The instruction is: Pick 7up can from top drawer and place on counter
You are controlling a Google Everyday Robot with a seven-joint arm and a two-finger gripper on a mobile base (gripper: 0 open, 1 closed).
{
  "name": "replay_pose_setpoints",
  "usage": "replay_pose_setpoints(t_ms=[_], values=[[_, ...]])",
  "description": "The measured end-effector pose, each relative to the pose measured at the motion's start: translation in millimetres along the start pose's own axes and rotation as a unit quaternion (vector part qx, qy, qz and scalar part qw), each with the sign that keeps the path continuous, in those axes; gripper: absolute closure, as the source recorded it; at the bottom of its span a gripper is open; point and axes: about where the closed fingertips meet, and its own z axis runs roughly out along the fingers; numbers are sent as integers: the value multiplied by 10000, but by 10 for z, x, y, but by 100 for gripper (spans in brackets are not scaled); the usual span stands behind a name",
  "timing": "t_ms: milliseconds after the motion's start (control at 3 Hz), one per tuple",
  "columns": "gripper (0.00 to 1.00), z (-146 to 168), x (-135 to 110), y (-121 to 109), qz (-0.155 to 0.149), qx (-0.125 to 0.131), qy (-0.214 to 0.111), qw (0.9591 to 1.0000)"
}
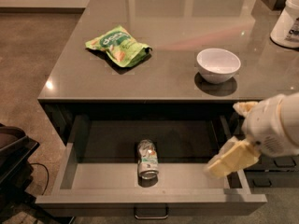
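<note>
The top drawer (98, 177) stands pulled out under the front edge of the desk (168, 78), and its flat grey bottom can be seen. The 7up can (147, 159) lies on its side on this bottom, a little left of the middle of the drawer. One shiny metal end points to the front wall of the drawer, and the other end points back under the desk. The can touches only the drawer floor and is well apart from both side walls. Below the front wall, part of a metal bar handle (151, 214) shows at the lower edge of the view.

The pincer (232, 158) is at the right side of the drawer, over its right front corner, and hangs from the white rounded body of the arm (275, 127). It is well apart from the can and does not touch it. The pincer is fully apart (its cream-coloured part is blurred).

On the desk, which is dark, glossy and reflecting, a green snack bag (119, 45) lies toward the left. A white bowl (218, 65) stands upright to the right, nearer to the front edge. At the far right edge of the view stands a white container (287, 20), only partly visible. To the right of the open drawer, behind the arm, there are smaller dark drawers (275, 169) with handles. The floor (28, 73) beside the desk is brownish.
</note>
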Motion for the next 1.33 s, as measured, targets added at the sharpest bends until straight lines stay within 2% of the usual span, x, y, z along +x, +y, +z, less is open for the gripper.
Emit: replay_pose_setpoints(t_ms=[333, 667, 1000, 1333], values=[[0, 427, -22, 294, 441, 26, -375, 9983], [0, 752, -206, 315, 596, 278, -648, 9957], [0, 737, -268, 195, 591, 537, -769, 9938], [0, 896, -208, 298, 916, 505, -927, 9902]])
